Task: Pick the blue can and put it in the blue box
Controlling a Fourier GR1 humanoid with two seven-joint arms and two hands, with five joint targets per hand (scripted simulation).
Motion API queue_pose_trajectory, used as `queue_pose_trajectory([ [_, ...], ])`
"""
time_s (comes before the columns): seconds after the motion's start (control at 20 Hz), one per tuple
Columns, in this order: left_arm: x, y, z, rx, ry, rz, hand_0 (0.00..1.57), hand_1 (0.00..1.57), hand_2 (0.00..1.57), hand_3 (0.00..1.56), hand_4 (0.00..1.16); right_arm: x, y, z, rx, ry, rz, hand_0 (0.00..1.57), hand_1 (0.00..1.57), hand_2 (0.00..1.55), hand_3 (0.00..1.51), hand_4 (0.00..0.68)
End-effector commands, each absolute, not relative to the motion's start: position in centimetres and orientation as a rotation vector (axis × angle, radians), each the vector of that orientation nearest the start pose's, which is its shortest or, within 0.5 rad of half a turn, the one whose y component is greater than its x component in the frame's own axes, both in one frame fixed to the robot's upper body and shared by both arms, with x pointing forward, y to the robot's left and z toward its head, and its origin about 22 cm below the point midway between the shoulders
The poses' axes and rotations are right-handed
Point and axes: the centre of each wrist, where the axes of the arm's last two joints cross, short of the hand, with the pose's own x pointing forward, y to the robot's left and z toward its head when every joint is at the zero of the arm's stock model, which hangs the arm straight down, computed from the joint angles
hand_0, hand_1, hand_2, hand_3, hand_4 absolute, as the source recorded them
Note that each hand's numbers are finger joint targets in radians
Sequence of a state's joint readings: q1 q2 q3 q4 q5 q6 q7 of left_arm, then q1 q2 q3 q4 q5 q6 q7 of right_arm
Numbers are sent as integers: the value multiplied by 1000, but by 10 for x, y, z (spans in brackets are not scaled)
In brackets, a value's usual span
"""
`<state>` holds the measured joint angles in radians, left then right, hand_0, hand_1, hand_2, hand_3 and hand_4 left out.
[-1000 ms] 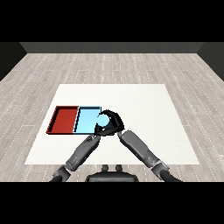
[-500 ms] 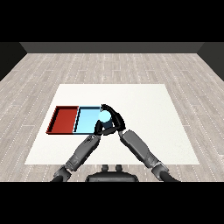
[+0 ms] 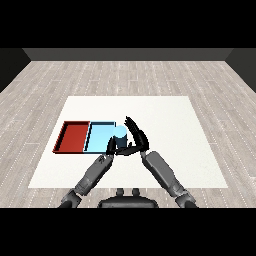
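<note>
— At the blue tray's (image 3: 99,136) right end, right robot hand (image 3: 137,138): state?
— Fingers spread, beside the can (image 3: 120,136). Left robot hand (image 3: 111,145) touches the can; grip unclear.
— Surroundings?
— Red tray (image 3: 73,137) adjoins left, on white surface (image 3: 170,125).

Two trays side by side toward the worktop's (image 3: 165,115) left edge, a can at their right end.

The left tray (image 3: 73,137) touches the right tray (image 3: 100,136). The can (image 3: 120,134) stands at the right tray's right rim, the right hand (image 3: 137,138) just beside it, the left hand (image 3: 111,147) before it, nearer the front edge.
</note>
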<state>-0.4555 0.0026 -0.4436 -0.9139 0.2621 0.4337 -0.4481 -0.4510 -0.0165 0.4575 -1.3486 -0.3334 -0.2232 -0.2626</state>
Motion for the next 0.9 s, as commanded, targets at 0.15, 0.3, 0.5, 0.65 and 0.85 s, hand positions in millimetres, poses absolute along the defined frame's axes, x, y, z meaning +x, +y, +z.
queue_pose_trajectory([
  [0.15,307,92,-35,32,-1752,-144,1571,1571,1571,1502,1126,279,-125,78,468,-1905,98,0,0,0,0,0],
  [0.3,307,104,-46,39,-1747,-180,1571,1571,1571,1494,1126,268,-140,72,426,-1939,58,0,0,0,0,0],
  [0.5,324,128,-38,66,-1728,-162,1571,1571,1569,1487,1127,256,-196,68,428,-1971,-36,0,0,0,0,0],
  [0.65,322,141,-47,130,-1715,-176,1571,1571,1571,1494,1137,250,-203,65,371,-2009,-79,0,0,0,0,0],
  [0.85,344,192,-26,245,-1671,-175,1571,1571,1571,1503,1134,256,-235,77,290,-2022,-147,0,0,0,0,0],
])
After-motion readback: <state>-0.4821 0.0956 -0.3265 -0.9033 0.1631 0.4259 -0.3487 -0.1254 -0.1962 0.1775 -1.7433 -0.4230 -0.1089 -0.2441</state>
